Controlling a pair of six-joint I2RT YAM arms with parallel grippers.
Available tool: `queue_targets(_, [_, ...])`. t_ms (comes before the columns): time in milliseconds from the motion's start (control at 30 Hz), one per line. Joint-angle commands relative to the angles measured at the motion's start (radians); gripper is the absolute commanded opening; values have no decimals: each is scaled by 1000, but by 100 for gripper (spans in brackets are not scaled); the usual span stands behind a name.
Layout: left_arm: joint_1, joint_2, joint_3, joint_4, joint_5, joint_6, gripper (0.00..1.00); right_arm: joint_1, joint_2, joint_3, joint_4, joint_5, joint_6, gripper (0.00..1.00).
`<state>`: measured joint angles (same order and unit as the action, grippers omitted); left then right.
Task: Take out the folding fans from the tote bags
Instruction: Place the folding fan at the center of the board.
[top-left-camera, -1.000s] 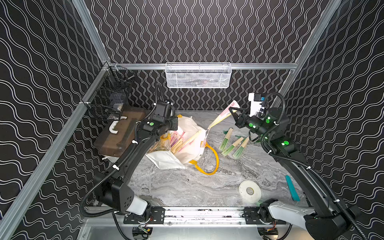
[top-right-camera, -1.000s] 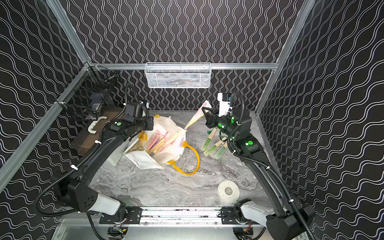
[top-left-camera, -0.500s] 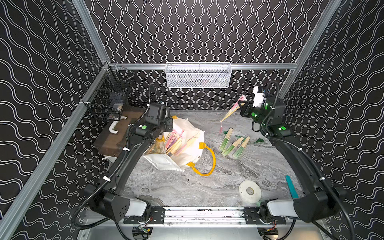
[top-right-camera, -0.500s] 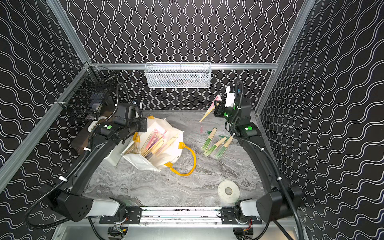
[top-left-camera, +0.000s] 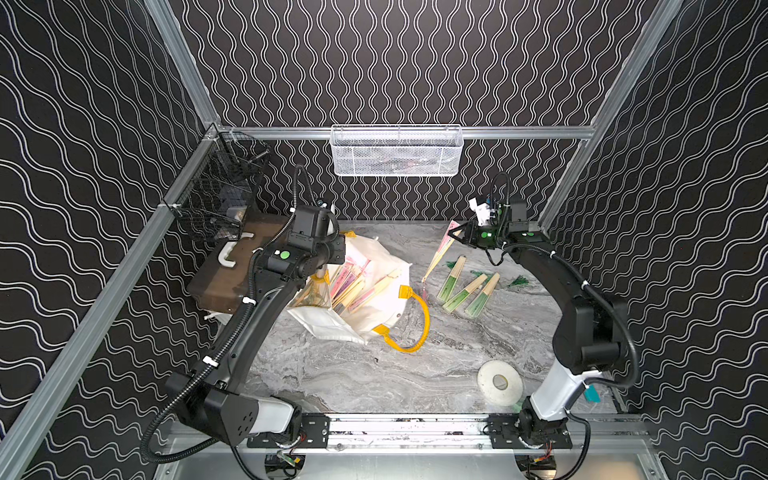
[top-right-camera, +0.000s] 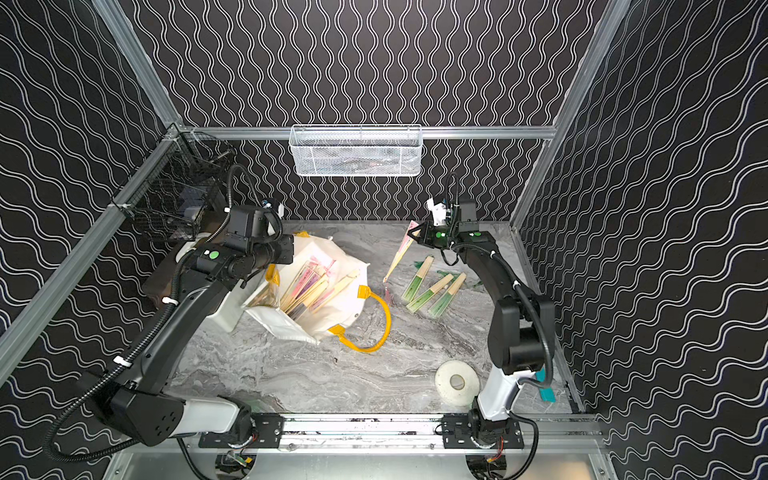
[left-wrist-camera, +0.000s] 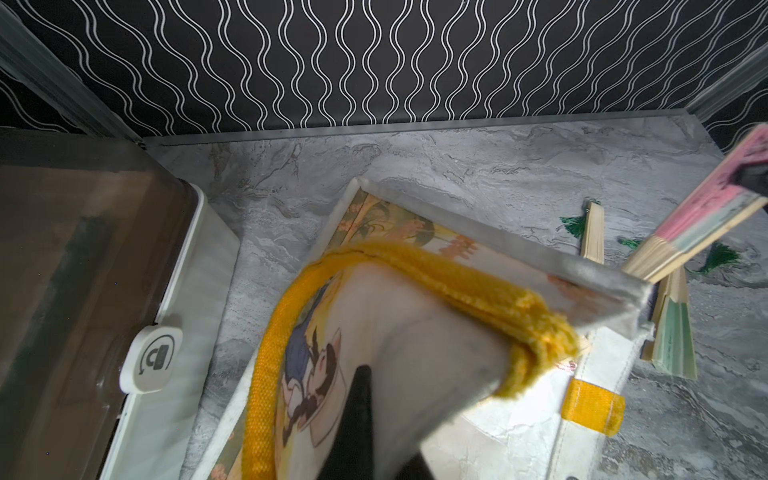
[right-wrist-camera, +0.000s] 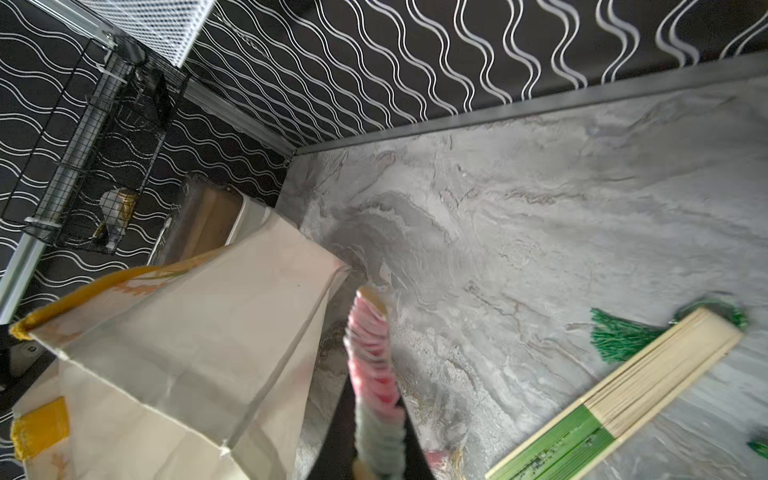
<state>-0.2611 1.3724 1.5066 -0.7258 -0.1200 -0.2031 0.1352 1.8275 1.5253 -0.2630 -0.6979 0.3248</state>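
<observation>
Pink paper fan (top-left-camera: 439, 255) dangles beside white fabric tote (top-left-camera: 374, 307)!
Wrist views reveal grips: extended right pincer (right-wrist-camera: 376, 424) clamps fan; left pincer (left-wrist-camera: 374, 374) pinches tote at yellow handle (left-wrist-camera: 415, 266).

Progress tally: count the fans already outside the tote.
4. Three green fans lie side by side on the table beside the tote; the right gripper holds a pink fan. Its arm may hide more.

Right arm: elbow now up and folded; a second ago it lay low and stretched. Pink fan (top-left-camera: 439, 254) in the right gripper (top-left-camera: 460, 234) hangs steeper. Its lower end, then at the tote bag (top-left-camera: 386, 307) rim, is clear of the bag, low beside the green fans (top-left-camera: 462, 286).
</observation>
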Motion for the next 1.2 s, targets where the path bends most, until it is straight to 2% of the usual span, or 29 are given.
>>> queue_targets(0, [4, -15, 17, 45, 54, 7, 0, -3, 55, 18, 11, -119, 15, 0])
queue_targets(100, [11, -21, 20, 40, 90, 4, 0, -2, 101, 13, 64, -157, 45, 0])
queue_targets(233, [16, -28, 21, 29, 114, 1, 0, 3, 187, 65, 43, -190, 43, 0])
queue_targets(433, [21, -36, 14, 22, 122, -3, 0, 9, 353, 155, -46, -180, 13, 0])
queue_targets(667, [25, -36, 11, 26, 133, -6, 0, 9, 474, 218, -93, -130, -15, 7])
queue_targets(833, [26, -28, 6, 34, 142, -11, 0, 7, 537, 286, -160, -46, -45, 20])
queue_targets(1000, [27, -22, 4, 42, 144, -15, 0, 7, 570, 335, -216, 43, -66, 26])
queue_targets(1167, [28, -16, 3, 49, 154, -19, 0, 7, 581, 361, -243, 82, -79, 42])
